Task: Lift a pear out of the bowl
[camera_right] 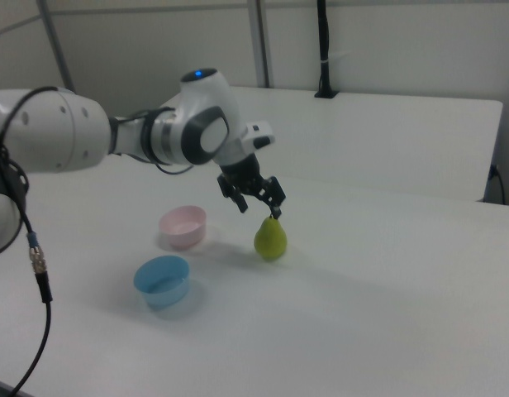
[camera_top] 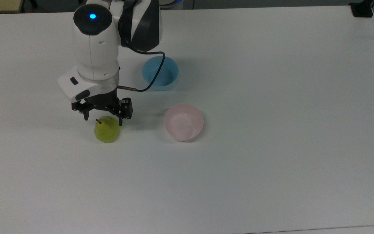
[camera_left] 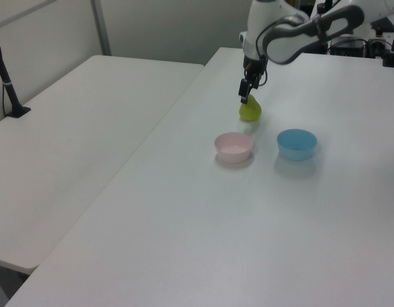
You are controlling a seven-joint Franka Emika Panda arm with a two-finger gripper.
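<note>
The arm (camera_top: 115, 32) is cut by the top view's 12 o'clock edge — its cable (camera_top: 156, 76) hides part of the blue bowl (camera_top: 166, 79).

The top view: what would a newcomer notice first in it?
The yellow-green pear stands on the white table, just under the open gripper. To the top view's right sits the empty pink bowl, with a blue bowl beyond it.

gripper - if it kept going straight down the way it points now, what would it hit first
Most likely the pear. The gripper points down, open, just above the pear's top, which stands on the table apart from the pink bowl. The exact alignment is hard to judge.
</note>
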